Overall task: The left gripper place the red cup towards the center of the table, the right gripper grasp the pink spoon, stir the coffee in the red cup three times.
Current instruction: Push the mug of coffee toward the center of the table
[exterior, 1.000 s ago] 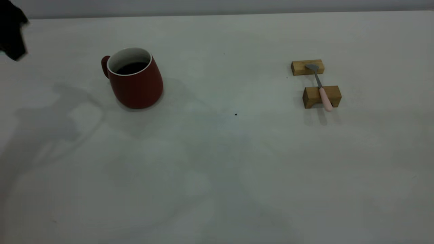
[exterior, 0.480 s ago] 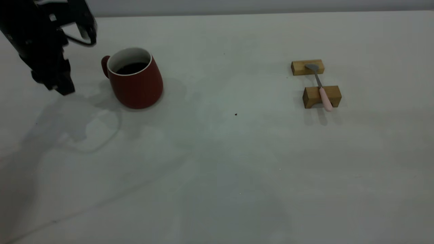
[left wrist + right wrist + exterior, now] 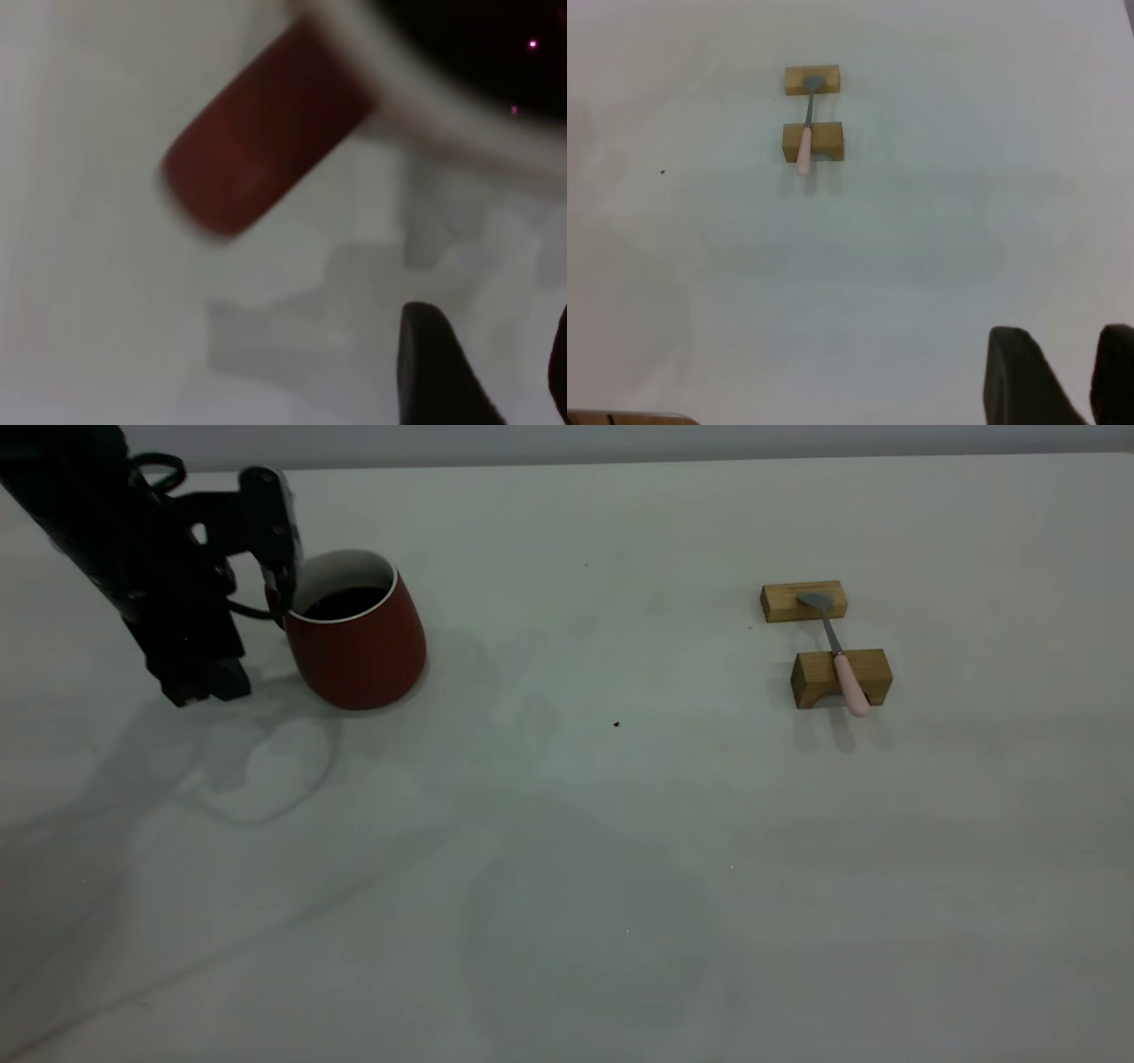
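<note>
The exterior camera is looking down at an angle across the counter (image 3: 567, 850), taking in part of its width. The left wrist camera is sitting very close to the red cup (image 3: 257, 142), sharing it with the exterior view. The right wrist camera is looking down from high up, sharing the pink spoon (image 3: 805, 146).

No legible text, labels, brands, numbers or signs in any view. Red cup (image 3: 356, 638), pink spoon (image 3: 843, 666) and both wooden blocks (image 3: 840, 677) are unmarked. Table (image 3: 567, 850) is plain, apart from a tiny black speck (image 3: 617, 724), which is not a character. Left arm housing shows no readable marking.
</note>
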Action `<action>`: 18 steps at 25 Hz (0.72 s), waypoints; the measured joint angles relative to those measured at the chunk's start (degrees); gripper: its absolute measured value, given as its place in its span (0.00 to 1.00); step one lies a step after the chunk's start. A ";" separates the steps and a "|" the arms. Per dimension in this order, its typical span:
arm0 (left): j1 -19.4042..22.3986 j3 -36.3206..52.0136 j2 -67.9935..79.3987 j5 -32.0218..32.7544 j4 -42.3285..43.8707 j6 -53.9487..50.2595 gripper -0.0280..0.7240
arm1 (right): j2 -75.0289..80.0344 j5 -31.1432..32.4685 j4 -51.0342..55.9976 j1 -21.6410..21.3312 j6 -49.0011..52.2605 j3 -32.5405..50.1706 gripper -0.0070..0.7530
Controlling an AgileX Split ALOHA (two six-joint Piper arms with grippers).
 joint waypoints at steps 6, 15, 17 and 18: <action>-2.40 0.00 0.32 -3.35 -0.04 0.28 0.56 | 0.00 0.00 0.00 0.00 0.00 0.00 0.32; -4.05 -0.02 0.32 -4.91 0.01 0.28 0.56 | 0.00 0.00 0.00 0.00 0.00 0.00 0.32; -4.71 -0.02 0.32 -5.34 0.01 0.28 0.56 | 0.00 0.00 0.00 0.00 0.00 0.00 0.32; -5.06 -0.02 0.32 -5.57 0.01 0.28 0.56 | 0.00 0.00 0.00 0.00 0.00 0.00 0.32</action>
